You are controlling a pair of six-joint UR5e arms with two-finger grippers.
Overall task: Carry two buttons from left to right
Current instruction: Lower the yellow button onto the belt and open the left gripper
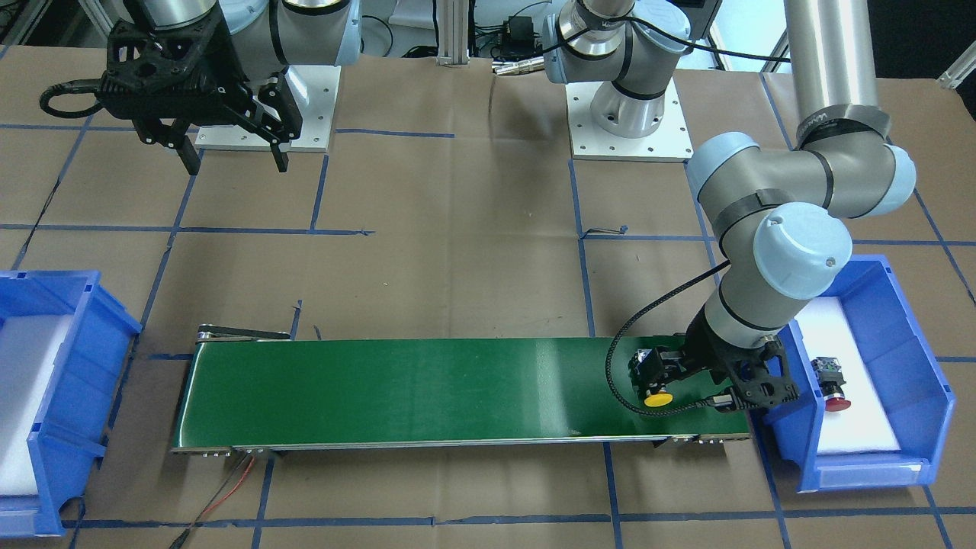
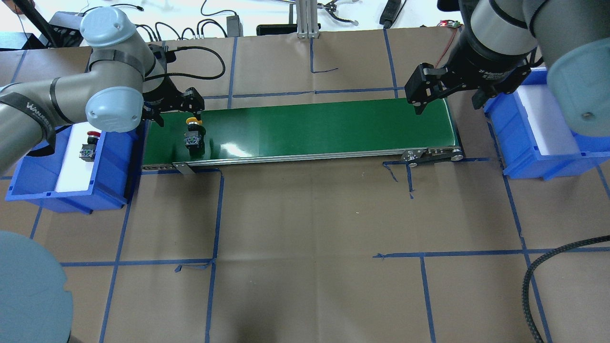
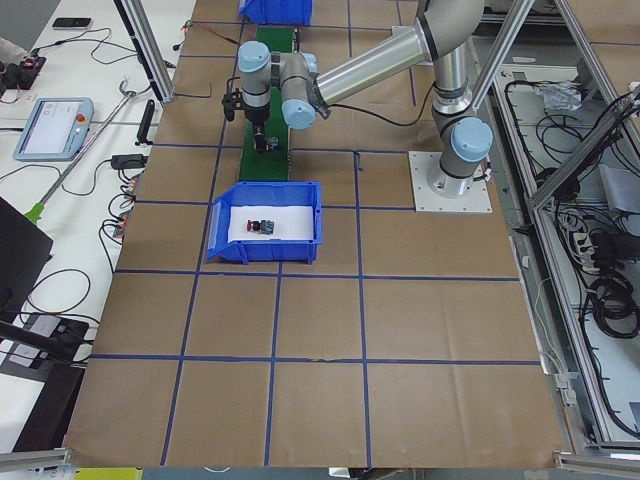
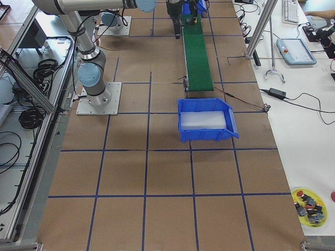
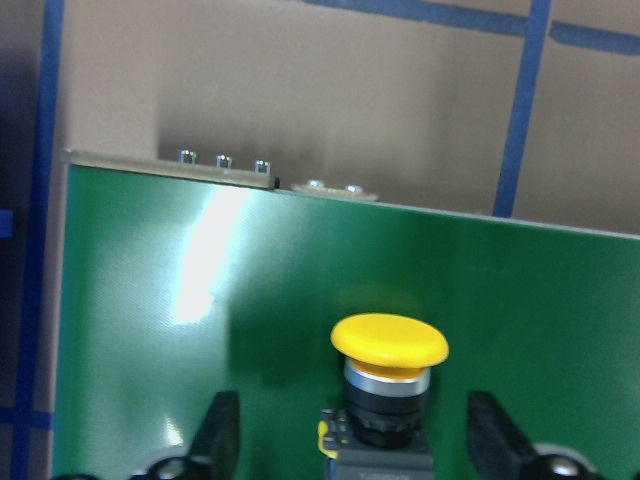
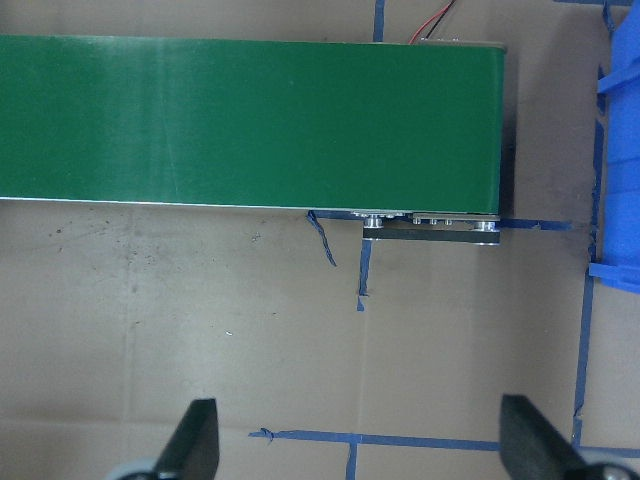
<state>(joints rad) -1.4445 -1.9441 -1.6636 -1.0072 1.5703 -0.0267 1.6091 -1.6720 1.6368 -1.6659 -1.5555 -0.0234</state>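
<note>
The yellow button [image 2: 193,122] lies on the green conveyor belt [image 2: 310,126] at its left end, the right end in the front view [image 1: 657,398]. My left gripper [image 2: 183,116] is open and low over it. In the left wrist view its fingers [image 5: 220,430] stand either side of the button [image 5: 388,345] with gaps. The red button [image 2: 89,143] lies in the left blue bin [image 2: 62,193], the right one in the front view [image 1: 833,387]. My right gripper [image 2: 445,102] is open and empty above the table near the belt's right end, fingers [image 6: 200,440] wide apart.
The right blue bin [image 2: 524,143] with a white liner stands beyond the belt's right end and holds nothing visible. Brown paper with blue tape lines covers the table [image 2: 310,238]. A yellow dish of parts [image 4: 309,206] sits on a side table.
</note>
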